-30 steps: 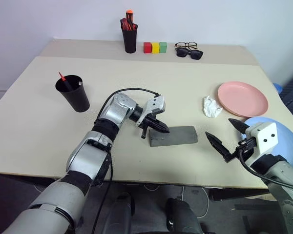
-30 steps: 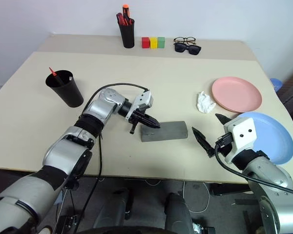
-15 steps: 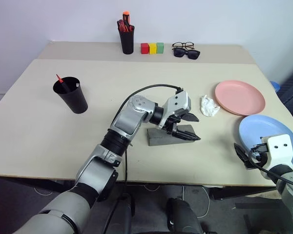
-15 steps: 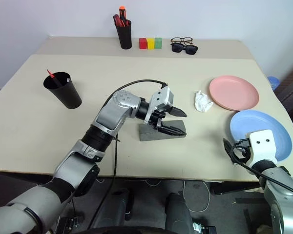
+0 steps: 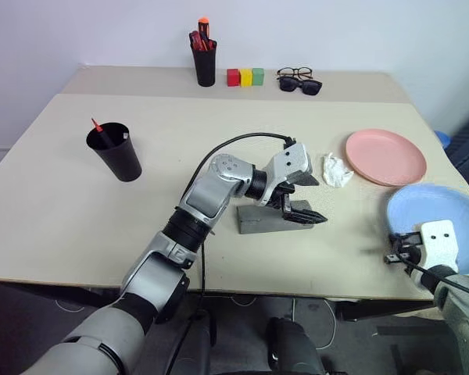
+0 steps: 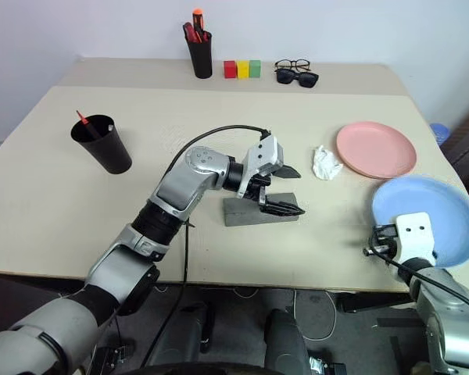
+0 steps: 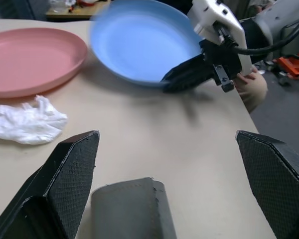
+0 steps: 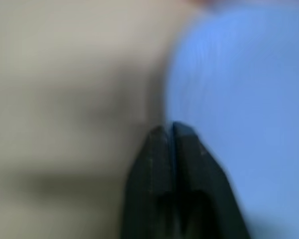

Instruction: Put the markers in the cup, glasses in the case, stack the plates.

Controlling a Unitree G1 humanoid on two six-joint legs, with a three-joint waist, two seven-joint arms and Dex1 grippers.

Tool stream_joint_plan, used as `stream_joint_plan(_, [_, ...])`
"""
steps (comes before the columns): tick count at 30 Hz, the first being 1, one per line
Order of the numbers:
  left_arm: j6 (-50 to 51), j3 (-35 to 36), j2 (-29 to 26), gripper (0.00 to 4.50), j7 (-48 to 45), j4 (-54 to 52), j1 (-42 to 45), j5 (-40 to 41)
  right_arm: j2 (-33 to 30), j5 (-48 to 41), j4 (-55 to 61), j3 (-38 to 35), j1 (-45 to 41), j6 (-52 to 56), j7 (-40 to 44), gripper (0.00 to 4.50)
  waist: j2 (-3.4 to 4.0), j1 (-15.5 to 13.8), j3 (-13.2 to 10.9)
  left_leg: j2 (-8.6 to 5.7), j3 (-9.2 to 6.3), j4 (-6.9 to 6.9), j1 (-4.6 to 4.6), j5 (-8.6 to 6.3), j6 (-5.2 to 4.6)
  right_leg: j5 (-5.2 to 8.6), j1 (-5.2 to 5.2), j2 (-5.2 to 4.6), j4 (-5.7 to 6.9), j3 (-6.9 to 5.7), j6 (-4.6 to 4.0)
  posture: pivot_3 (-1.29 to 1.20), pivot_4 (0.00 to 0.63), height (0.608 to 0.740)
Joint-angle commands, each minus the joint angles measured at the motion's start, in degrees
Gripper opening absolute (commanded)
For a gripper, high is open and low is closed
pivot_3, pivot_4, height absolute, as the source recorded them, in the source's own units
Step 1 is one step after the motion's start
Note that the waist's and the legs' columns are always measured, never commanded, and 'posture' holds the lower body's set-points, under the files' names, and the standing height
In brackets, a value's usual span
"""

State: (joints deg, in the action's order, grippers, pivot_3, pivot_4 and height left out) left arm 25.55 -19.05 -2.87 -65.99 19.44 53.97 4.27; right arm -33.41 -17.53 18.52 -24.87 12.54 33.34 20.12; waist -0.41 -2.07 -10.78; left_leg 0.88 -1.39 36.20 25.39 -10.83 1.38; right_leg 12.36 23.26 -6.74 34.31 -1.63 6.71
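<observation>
The grey case [image 5: 259, 221] lies closed at the table's middle. My left gripper [image 5: 320, 201] hovers open over its right end, touching nothing. The light blue plate [image 5: 438, 212] sits at the near right, its left rim raised a little. My right gripper [image 5: 392, 256] is shut on that rim, as the left wrist view shows [image 7: 182, 77]. Beyond it lies the pink plate [image 5: 385, 156]. The black cup [image 5: 115, 152] stands at the left with the red marker [image 5: 98, 126] in it. The glasses lie at the back.
A crumpled white tissue [image 5: 338, 170] lies between the case and the pink plate. At the back stand a black pen holder [image 5: 205, 64], three coloured blocks [image 5: 246, 76], dark-framed spectacles [image 5: 296, 73] and sunglasses [image 5: 303, 84]. The table's front edge runs just below my right gripper.
My left gripper opened and rose toward the case's right end. My right gripper dropped to the blue plate's near rim and shut on it; the rim has lifted.
</observation>
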Motion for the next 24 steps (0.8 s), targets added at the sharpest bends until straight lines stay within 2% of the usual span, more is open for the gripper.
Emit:
stream_joint_plan(1, [-0.13, 0.2, -0.8, 4.5, 0.52, -2.42, 0.69, 1.14, 0.43, 0.49, -1.14, -0.46, 0.08, 0.19, -0.15, 0.03, 0.04, -0.07, 0.01, 0.0, 0.0, 0.0, 0.01, 0.0, 0.0, 0.0, 0.01, 0.0, 0.0, 0.0, 0.0, 0.0, 0.15, 0.74])
stream_joint_plan(8, [0.14, -0.07, -1.66, 4.5, 1.73, -3.81, -0.55, 1.67, -0.39, 2.37, 0.95, -0.91, -4.99, -2.55, -2.68, 0.03, 0.04, 0.0, -0.01, -0.01, 0.01, 0.01, 0.03, 0.0, 0.0, 0.0, 0.02, -0.01, -0.01, 0.01, 0.0, 0.0, 0.15, 0.74])
stream_joint_plan(11, [0.64, -0.29, -1.55, 4.5, 2.37, -4.7, -1.24, 1.82, -1.95, 4.21, 1.08, 0.43, -9.32, -3.62, -2.91, 0.03, 0.12, 0.39, 0.0, -0.01, 0.02, -0.01, 0.02, 0.0, 0.0, -0.01, 0.07, 0.0, 0.04, 0.02, 0.0, 0.0, 0.15, 0.74])
stream_joint_plan(14, [1.22, -0.46, -1.46, 4.5, 3.35, -5.41, -1.82, 2.04, -2.77, 4.48, -2.68, 2.37, -17.71, -4.07, -2.72, 0.03, 0.12, 0.93, -0.02, -0.01, 0.02, -0.01, 0.02, 0.01, -0.01, -0.01, 0.09, 0.0, 0.06, 0.02, 0.0, 0.0, 0.15, 0.74])
stream_joint_plan(19, [2.85, -0.88, -1.92, 4.5, 4.86, -7.3, -3.12, 2.2, -4.13, 8.69, -22.3, 10.04, -34.9, -13.0, 1.43, 0.03, 0.11, 1.6, -0.04, -0.02, 0.02, -0.02, 0.02, 0.01, -0.01, -0.02, 0.06, 0.0, 0.06, 0.03, 0.01, 0.0, 0.15, 0.74])
stream_joint_plan(24, [4.85, -0.46, -3.83, 4.5, 6.89, -10.27, -4.41, 2.05, -3.57, 13.99, -53.11, 16.71, -53.27, -28.8, 5.66, 0.03, 0.19, 1.88, -0.08, -0.03, 0.03, -0.08, -0.01, 0.02, -0.02, -0.03, 0.09, 0.02, 0.09, 0.05, 0.04, 0.0, 0.15, 0.74])
